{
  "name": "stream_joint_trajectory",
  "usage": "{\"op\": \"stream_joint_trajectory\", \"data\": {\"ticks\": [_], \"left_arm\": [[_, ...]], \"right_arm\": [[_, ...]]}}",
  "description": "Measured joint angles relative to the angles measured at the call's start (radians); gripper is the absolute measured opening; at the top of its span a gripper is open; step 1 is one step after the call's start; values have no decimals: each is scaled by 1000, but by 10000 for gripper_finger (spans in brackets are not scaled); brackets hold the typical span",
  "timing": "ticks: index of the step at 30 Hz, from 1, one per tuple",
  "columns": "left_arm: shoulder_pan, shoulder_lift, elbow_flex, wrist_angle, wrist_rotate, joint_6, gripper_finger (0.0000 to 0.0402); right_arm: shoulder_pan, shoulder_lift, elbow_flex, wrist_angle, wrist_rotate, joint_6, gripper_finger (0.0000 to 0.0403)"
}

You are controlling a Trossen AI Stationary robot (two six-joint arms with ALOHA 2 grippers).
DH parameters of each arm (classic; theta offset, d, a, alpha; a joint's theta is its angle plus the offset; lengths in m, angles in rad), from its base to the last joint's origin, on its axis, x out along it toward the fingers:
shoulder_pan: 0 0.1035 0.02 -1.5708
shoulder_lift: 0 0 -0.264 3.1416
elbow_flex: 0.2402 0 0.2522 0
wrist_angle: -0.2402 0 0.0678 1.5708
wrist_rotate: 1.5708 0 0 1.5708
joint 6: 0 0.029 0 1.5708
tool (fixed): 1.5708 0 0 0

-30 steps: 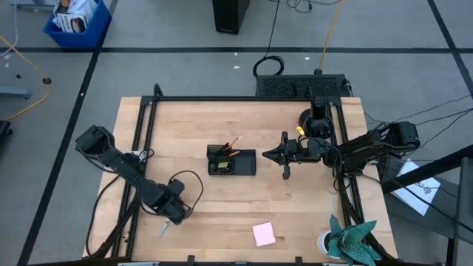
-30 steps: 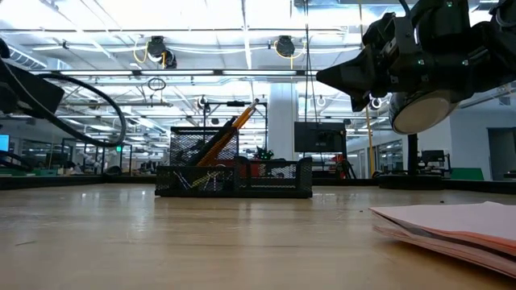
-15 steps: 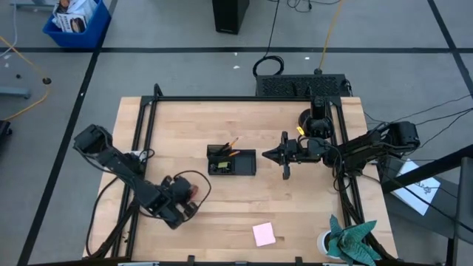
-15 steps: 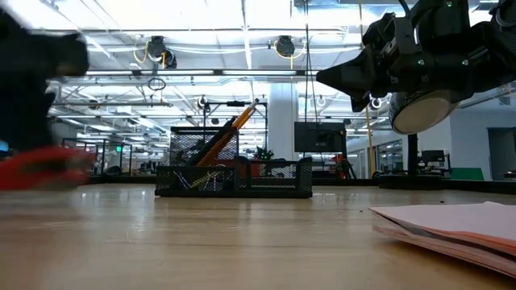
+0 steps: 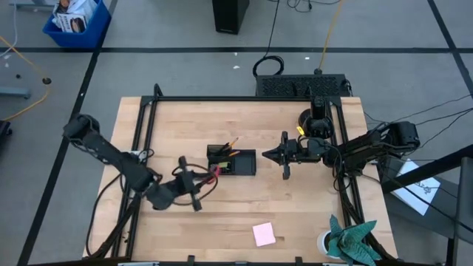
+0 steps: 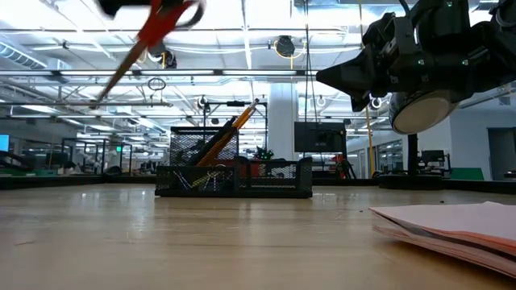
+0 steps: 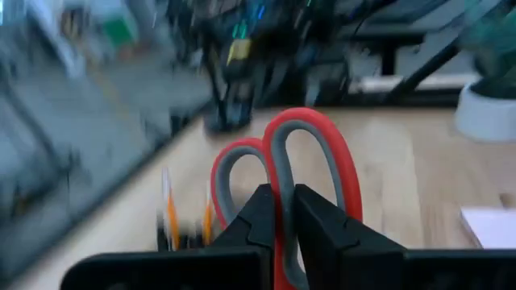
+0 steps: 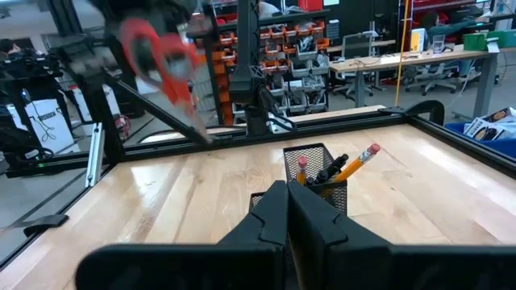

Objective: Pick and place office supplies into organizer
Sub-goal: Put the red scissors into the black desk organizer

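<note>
At the near edge of the wooden counter [image 5: 295, 214] lies the pale pink sticky-note pad [image 5: 264, 234], flat and apart from everything else; in the low view it fills the near right corner [image 6: 451, 229]; beside it at the counter's near right corner stands the green-leafed plant in a white pot [image 5: 346, 240].

Farther in, on the left half, the left end effector [image 5: 199, 179] hangs above the counter just beside the organizer's left end, pinching the red-handled scissors [image 5: 213, 172]; its wrist view shows the two dark fingers [image 7: 262, 217] pressed against the red loops [image 7: 310, 161], the handles standing out ahead of the fingertips; from counter height the scissors [image 6: 153, 36] show high in the air, tilted, handles up and blades slanting down to the left.

Near the middle of the counter sits the black mesh organizer [image 5: 231, 161]; orange pencils [image 5: 233, 142] and dark pens [image 8: 332, 171] lean in its taller cup at the left end, tips pointing up and to the right in the low view [image 6: 230, 125]; the lower compartments hold small items too fine to tell.

To the right of the organizer, well apart from it, the right end effector [image 5: 267, 155] hovers with its fingers [image 8: 278, 213] pressed together, holding nothing, aimed toward the organizer; behind it, toward the counter's far right corner, stands the round black camera mount base [image 5: 309, 118].
</note>
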State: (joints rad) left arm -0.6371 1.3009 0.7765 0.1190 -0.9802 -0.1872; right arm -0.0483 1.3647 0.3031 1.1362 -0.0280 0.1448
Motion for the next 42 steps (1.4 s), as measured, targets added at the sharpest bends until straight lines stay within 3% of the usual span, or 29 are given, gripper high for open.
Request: {"op": "stream_joint_trajectory", "data": {"ticks": [3,5,12,15,21,28,34,42], "left_arm": [[60,-1,1,219,84,280,22],[112,-1,2,296,147,386,14],[344,2,2,355,425,426,24],[423,2,2,382,489,410,26],[514,37,-53,484,520,329,10],[554,148,-96,577,532,277,26],[546,172,-98,560,462,244,10],[480,172,-148,513,245,107,26]], "right_arm": [[0,0,0,-1,0,0,0],[0,0,0,-2,0,0,0],[0,0,0,-3,-2,0,0],[0,0,0,-4,-2,0,0],[0,0,0,-4,-2,-7,0],[0,0,0,-12,-2,-7,0],[0,0,0,-12,-2,-11,0],[0,-1,0,-12,-2,-11,0]]}}
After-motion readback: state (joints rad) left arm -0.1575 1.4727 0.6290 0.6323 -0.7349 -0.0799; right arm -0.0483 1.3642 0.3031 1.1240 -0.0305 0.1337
